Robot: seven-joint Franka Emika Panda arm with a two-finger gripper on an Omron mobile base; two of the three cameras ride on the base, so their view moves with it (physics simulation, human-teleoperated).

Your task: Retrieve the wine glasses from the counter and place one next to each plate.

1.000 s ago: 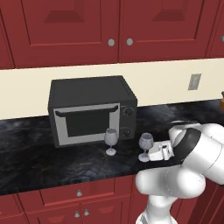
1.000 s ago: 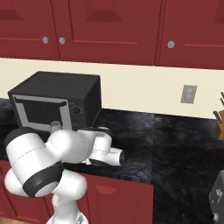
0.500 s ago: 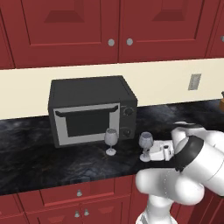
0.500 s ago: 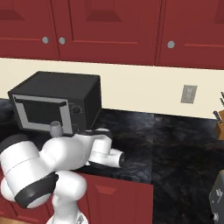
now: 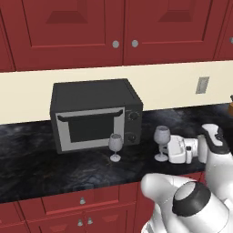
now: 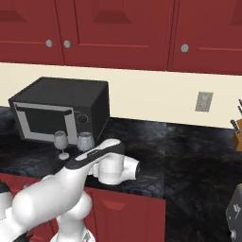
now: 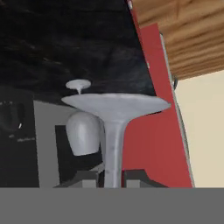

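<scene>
Glossy white, rounded arm [image 5: 182, 200] of bulbous shell segments, with a dark grey round joint cap ringed in black, a dark band along the slim forearm link [image 6: 94, 155], a boxy white hand [image 5: 182, 150], two small dark grey finger tips [image 7: 87, 178].

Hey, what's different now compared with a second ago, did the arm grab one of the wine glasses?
The gripper has closed its fingers around the stem of the right wine glass, which is lifted off the counter. The elbow has swung lower. The left wine glass and the microwave have not moved.
</scene>
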